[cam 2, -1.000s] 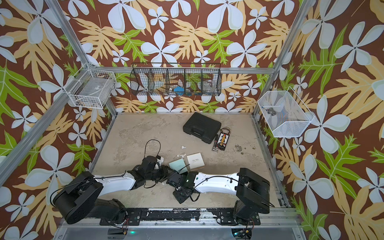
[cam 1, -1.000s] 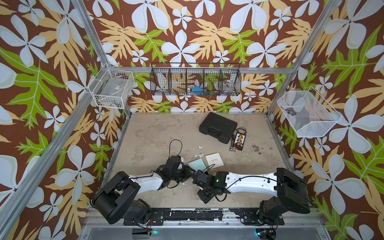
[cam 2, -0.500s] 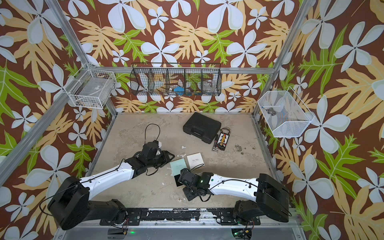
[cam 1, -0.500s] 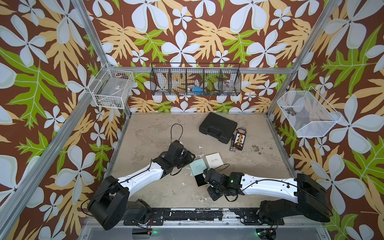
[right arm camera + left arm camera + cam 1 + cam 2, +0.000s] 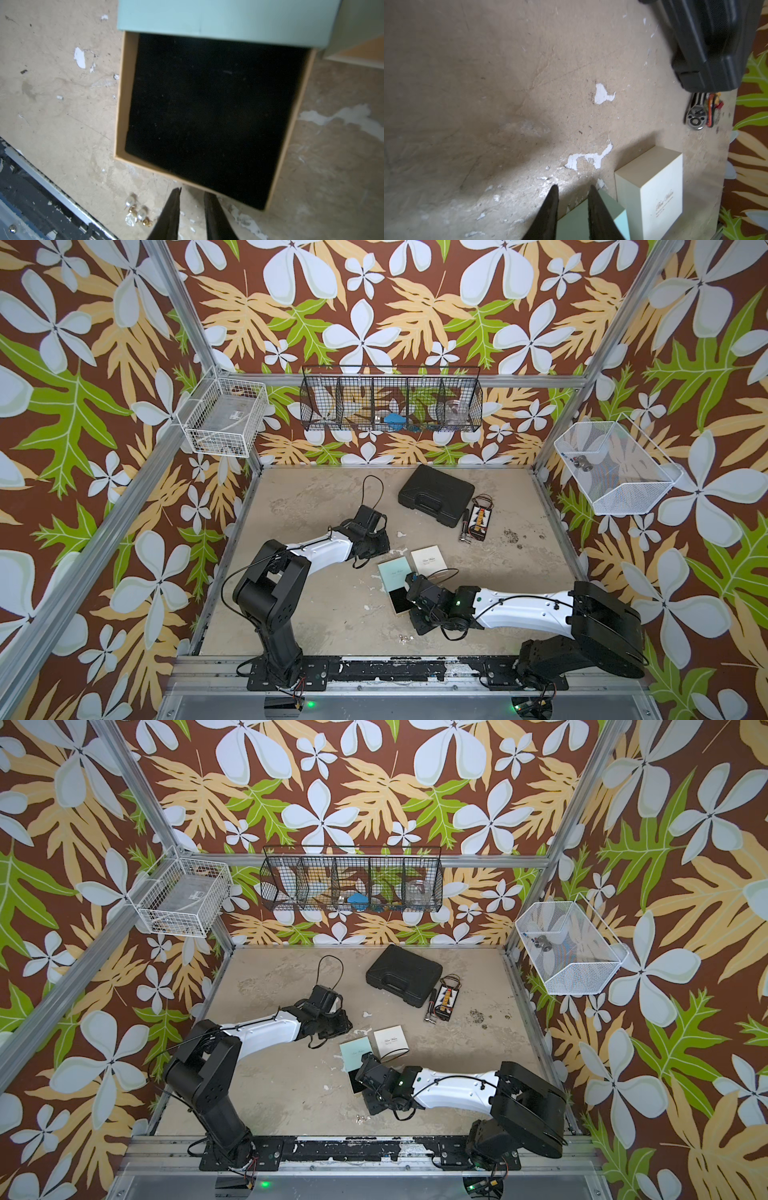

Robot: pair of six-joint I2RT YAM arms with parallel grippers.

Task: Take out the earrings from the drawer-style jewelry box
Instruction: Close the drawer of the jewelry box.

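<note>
The jewelry box is a mint-green sleeve (image 5: 391, 574) (image 5: 354, 1052) with its tan drawer (image 5: 400, 601) (image 5: 120, 116) pulled out toward the front. The drawer's black lining is bare. The earrings (image 5: 404, 639) (image 5: 361, 1119) (image 5: 137, 212), pearl studs with golden backs, lie on the table between the drawer and the front rail. My right gripper (image 5: 417, 622) (image 5: 192, 191) hovers just off the drawer's near corner, beside the earrings, jaws slightly apart and holding nothing. My left gripper (image 5: 385, 548) (image 5: 573, 187) hangs over the sleeve's far corner (image 5: 579, 220), jaws narrowly apart and holding nothing.
A cream box (image 5: 428, 559) (image 5: 658, 193) stands against the sleeve's far right side. Farther back lie a black case (image 5: 436, 494) and a ratchet with a bit holder (image 5: 478, 522). White paint chips (image 5: 602, 94) dot the table. The black front rail (image 5: 41, 199) runs close to the earrings.
Both grippers were together at the box a second ago. The left arm has moved toward the back of the table and its jaws have narrowed. The right gripper has moved only a little.
</note>
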